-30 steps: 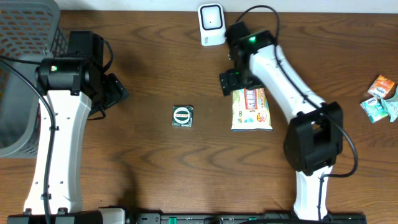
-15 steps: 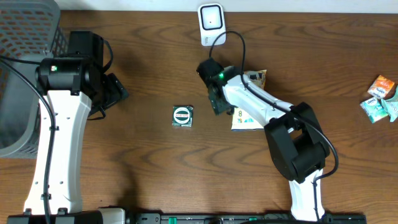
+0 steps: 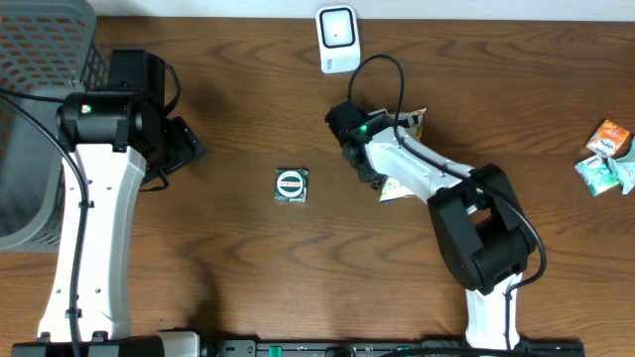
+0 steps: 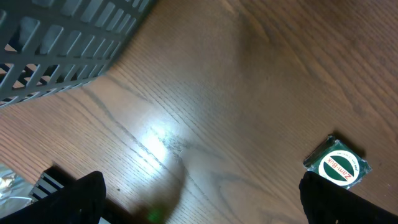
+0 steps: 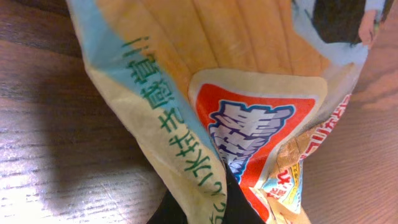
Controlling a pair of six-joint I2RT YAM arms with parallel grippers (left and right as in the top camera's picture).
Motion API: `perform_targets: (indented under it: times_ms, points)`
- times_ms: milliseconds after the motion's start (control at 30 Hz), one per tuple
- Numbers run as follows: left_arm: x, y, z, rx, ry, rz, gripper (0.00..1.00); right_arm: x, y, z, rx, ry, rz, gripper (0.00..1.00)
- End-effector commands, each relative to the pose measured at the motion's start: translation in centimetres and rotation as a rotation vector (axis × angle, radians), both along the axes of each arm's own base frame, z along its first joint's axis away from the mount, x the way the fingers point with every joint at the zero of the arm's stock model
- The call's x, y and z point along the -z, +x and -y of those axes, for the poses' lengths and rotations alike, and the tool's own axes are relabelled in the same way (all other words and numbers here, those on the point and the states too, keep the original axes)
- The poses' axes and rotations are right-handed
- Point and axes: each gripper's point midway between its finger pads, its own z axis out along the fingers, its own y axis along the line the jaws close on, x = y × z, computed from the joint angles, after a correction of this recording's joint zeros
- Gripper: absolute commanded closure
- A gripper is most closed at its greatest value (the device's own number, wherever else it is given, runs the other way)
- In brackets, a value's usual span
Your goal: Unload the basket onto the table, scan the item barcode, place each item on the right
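Your right fingers (image 5: pixel 186 211), open a second ago, now pinch the snack packet (image 5: pixel 249 93) with green print, while your left fingers (image 4: pixel 339 199) gape empty near the "Zam-Buk" sachet (image 4: pixel 336 164).

Snack packet (image 3: pixel 395 189) mostly beneath the right arm (image 3: pixel 417 169); plastic basket (image 3: pixel 40 59) and small packets (image 3: pixel 607 157) partly off-frame.

One scanner (image 3: pixel 338 38), one basket (image 3: pixel 45 50), one snack bag (image 5: pixel 236 74), four small packets (image 3: pixel 292 185).

**Arm bodies: white shells, black joints**

Left arm (image 3: pixel 94 228) and right arm (image 3: pixel 427 174) had white link shells and black joint housings. Behind each pincer a green lamp (image 3: pixel 87 108) glowed. A black cable (image 3: pixel 382 61) ran behind the right pincer (image 3: pixel 373 178). The left pincer (image 4: pixel 211 198) had black fingers (image 4: pixel 84 196).
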Motion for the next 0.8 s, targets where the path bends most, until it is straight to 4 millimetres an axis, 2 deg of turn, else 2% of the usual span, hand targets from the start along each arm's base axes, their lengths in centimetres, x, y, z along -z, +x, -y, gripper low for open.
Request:
perform_targets:
  times_ms: [0,133,233,367,467,600,767]
  points:
    - [0.0,-0.1,-0.3,-0.011,0.008,-0.004,0.02,0.0,-0.5,-0.9,0.049,0.157,-0.072,0.99]
    - [0.0,-0.1,-0.3,-0.011,0.008,-0.003,0.02,-4.1,0.7,-1.5,0.064,0.309,-0.042,0.99]
    - [0.0,-0.1,-0.3,-0.011,0.008,-0.004,0.02,-7.6,1.2,-3.0,0.000,0.517,-0.046,0.99]
    - [0.0,-0.1,-0.3,-0.011,0.008,-0.003,0.02,-11.9,0.5,-4.4,-0.074,0.841,-0.092,0.99]
    - [0.0,-0.1,-0.3,-0.011,0.008,-0.004,0.02,-14.1,-0.7,-5.6,-0.161,1.070,-0.166,0.99]
    - [0.0,-0.1,-0.3,-0.010,0.008,-0.003,0.02,-15.2,-2.5,-6.6,-0.264,1.286,-0.241,0.99]
    - [0.0,-0.1,-0.3,-0.010,0.008,-0.003,0.02,-13.9,-4.7,-7.6,-0.302,1.455,-0.308,0.99]
